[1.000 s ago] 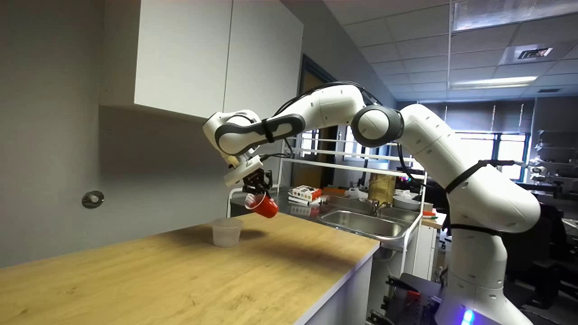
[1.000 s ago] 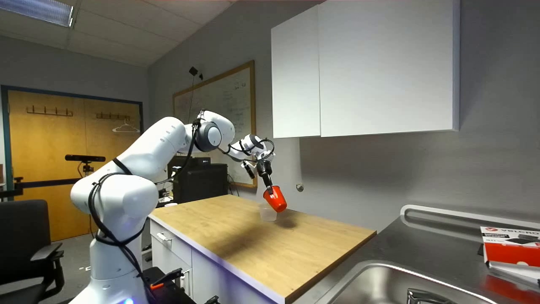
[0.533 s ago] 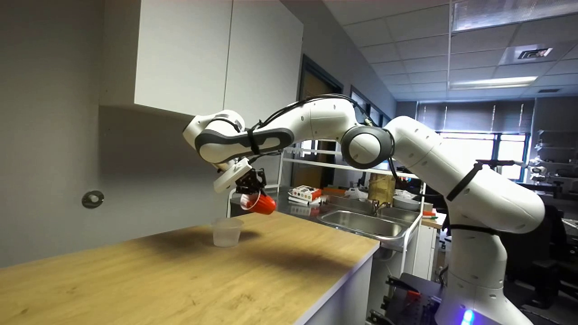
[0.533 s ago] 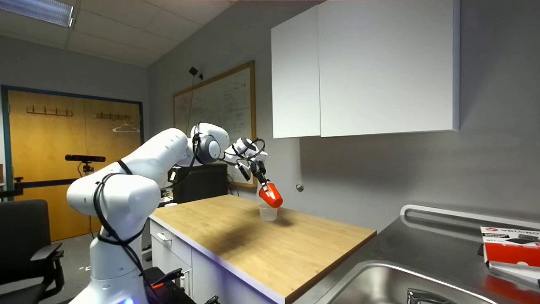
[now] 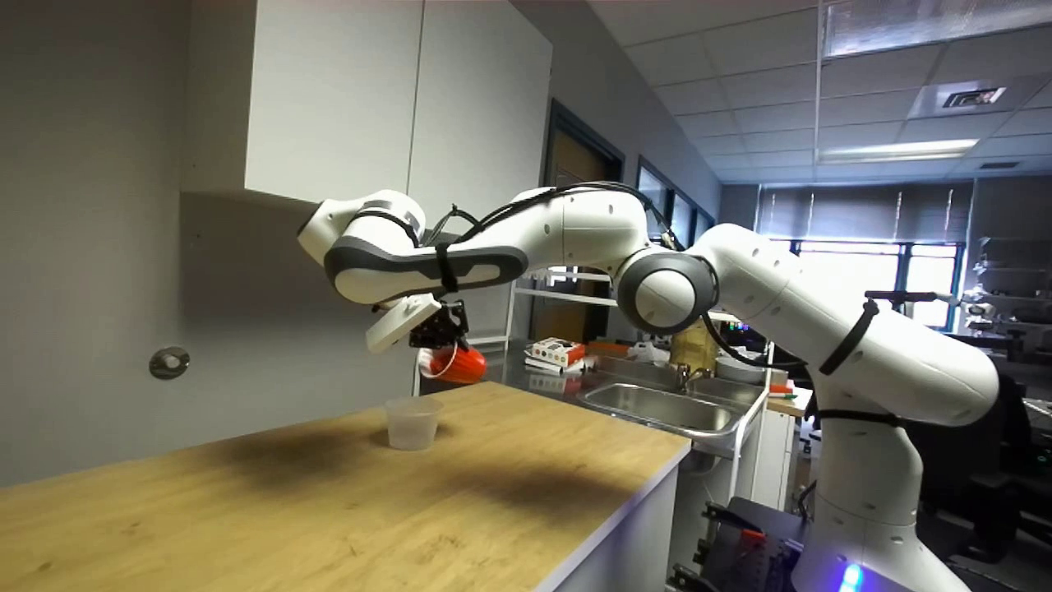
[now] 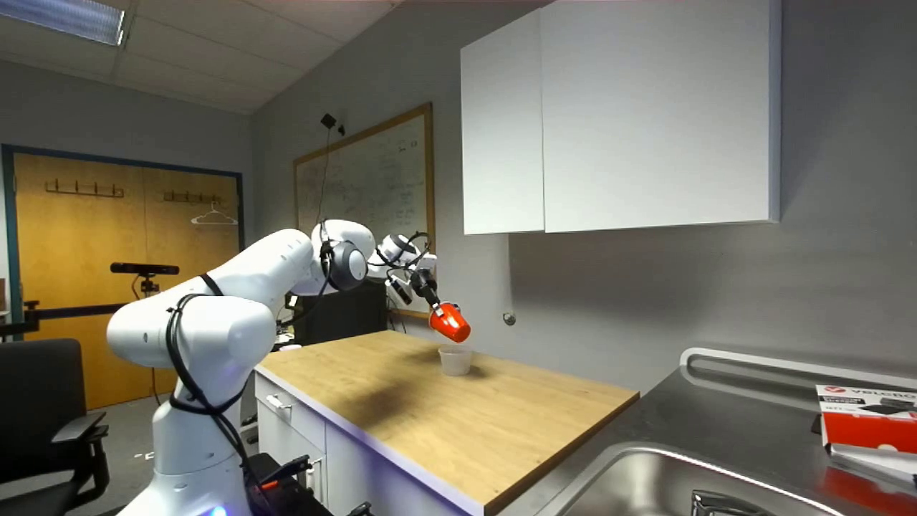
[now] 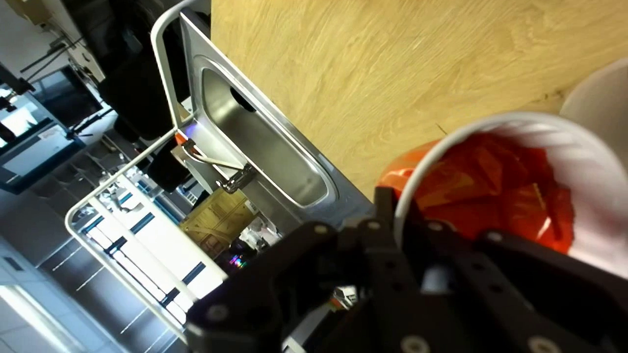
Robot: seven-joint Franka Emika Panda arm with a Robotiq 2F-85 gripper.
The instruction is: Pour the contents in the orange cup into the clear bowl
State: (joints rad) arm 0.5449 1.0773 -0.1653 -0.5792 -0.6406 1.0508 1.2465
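Note:
The orange cup (image 5: 463, 367) is held in the air, tilted almost onto its side, in both exterior views (image 6: 450, 322). Its white-lined mouth (image 7: 586, 186) opens toward the wrist camera. My gripper (image 5: 448, 335) is shut on the cup's rim, one finger inside and one outside, as the wrist view shows (image 7: 400, 206). The contents (image 7: 495, 191), shiny orange-red bits, lie inside the cup. The clear bowl (image 5: 412, 425) stands upright on the wooden counter below the cup, also seen in an exterior view (image 6: 455, 361). Part of it shows at the wrist view's right edge (image 7: 601, 100).
The wooden counter (image 5: 329, 501) ends beside a steel sink (image 5: 662, 405). A white rail frame (image 7: 164, 63) and boxes (image 5: 555, 352) stand near the sink. A white wall cabinet (image 6: 645, 122) hangs above the counter. A grey wall runs behind.
My gripper has carried the cup sideways toward and over the bowl, slightly higher, and the cup has tipped closer to horizontal. The bowl has not moved.

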